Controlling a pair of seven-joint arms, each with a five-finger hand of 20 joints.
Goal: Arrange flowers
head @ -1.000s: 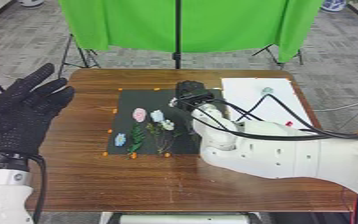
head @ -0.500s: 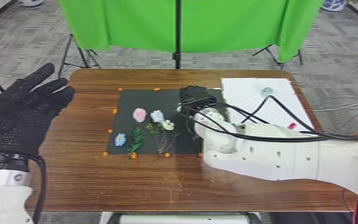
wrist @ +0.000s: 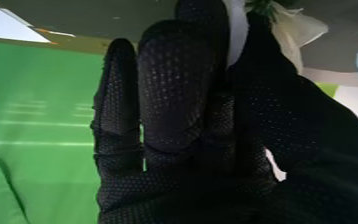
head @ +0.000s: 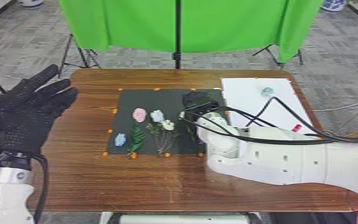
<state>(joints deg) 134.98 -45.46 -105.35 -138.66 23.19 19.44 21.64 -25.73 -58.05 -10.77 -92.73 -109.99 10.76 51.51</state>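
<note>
My right hand (head: 198, 101) is over the right part of the black mat (head: 140, 97). Flowers lie to its left: a pink one (head: 140, 114), a pale blue one (head: 157, 116), a white one (head: 167, 125) and a blue one (head: 119, 139) near leafy green stems (head: 137, 138). In the right wrist view my right hand (wrist: 175, 100) has bent fingers, the thumb close beside them; white petals (wrist: 302, 30) and green leaves show past the thumb. Whether these touch the glove is unclear. My left hand (head: 29, 117) is raised beyond the table's left edge, fingers spread.
White paper (head: 251, 90) at the back right bears a pale teal flower (head: 267, 92) and a small red item (head: 296, 128) close to the right arm's black cables. Orange marks edge the mat. A green cloth (head: 238, 25) hangs behind the table.
My right hand has moved back over the mat toward the robot and slightly right. More of the red item shows beside the arm. My left hand has barely moved.
</note>
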